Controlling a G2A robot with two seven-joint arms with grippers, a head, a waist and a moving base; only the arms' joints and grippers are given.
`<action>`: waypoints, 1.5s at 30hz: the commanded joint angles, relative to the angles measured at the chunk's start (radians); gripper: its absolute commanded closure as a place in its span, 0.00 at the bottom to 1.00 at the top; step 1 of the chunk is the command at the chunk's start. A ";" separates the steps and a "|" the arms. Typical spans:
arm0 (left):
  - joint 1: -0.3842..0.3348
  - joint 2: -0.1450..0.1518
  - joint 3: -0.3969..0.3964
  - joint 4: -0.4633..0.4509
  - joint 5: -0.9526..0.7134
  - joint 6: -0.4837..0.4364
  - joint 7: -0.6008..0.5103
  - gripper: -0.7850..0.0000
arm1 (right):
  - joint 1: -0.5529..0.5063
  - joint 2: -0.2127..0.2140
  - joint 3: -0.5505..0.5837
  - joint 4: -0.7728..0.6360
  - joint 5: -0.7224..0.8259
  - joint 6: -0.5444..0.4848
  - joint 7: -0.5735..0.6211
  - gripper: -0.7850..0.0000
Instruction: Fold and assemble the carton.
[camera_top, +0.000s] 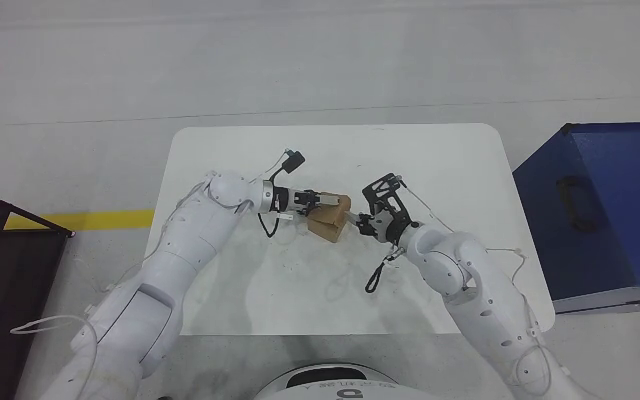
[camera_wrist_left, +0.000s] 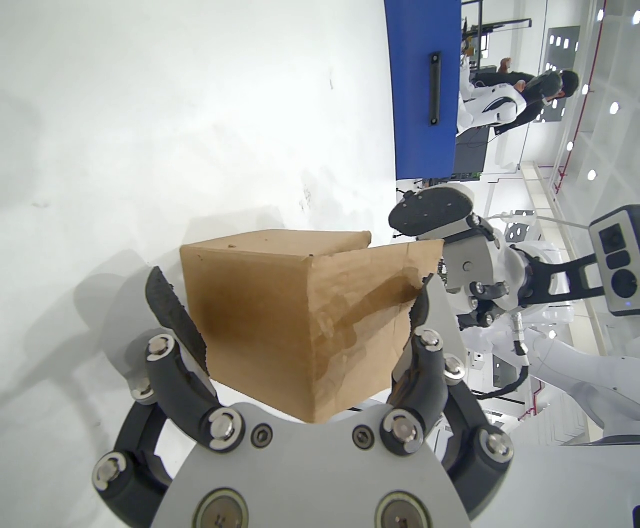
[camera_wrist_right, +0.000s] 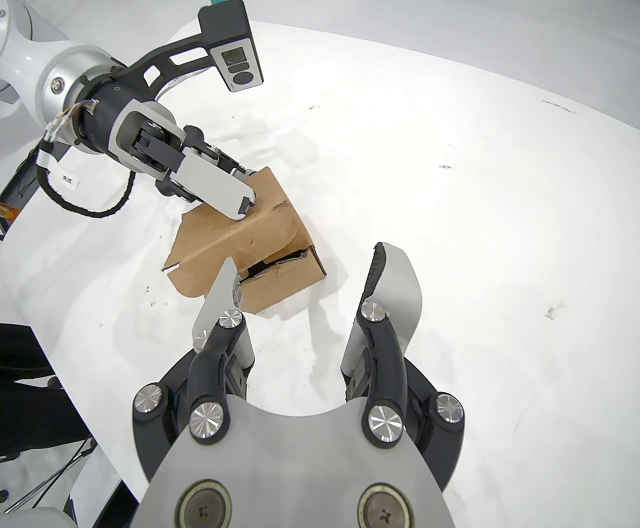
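Note:
A small brown carton (camera_top: 331, 216) lies tilted at the middle of the white table (camera_top: 450, 170), with one loose flap up off the surface and a torn seam on its near end (camera_wrist_right: 270, 235). My left gripper (camera_top: 308, 201) is open around one end of the carton, its fingers at opposite faces (camera_wrist_left: 292, 280). In the right wrist view that left gripper (camera_wrist_right: 244, 202) rests on the carton's upper edge. My right gripper (camera_top: 362, 222) stands open at the carton's other end (camera_wrist_right: 305, 257). One of its fingertips (camera_wrist_right: 227, 272) is close to the torn end, and nothing is between the fingers.
A blue bin (camera_top: 585, 215) stands off the table's right edge. A dark frame (camera_top: 25, 260) sits at the far left on the floor. Bare table surface lies all around the carton.

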 joint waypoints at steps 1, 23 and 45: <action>0.001 0.000 -0.001 0.001 -0.002 -0.001 0.000 0.00 | 0.010 -0.002 -0.009 0.006 0.006 -0.004 0.001 0.35; 0.004 -0.001 -0.005 0.005 -0.010 0.000 -0.008 0.00 | 0.001 -0.002 0.017 0.055 0.037 0.019 -0.027 0.31; -0.005 -0.004 -0.002 0.006 -0.005 0.006 -0.022 0.00 | 0.015 -0.008 0.019 0.093 0.051 0.057 -0.072 0.32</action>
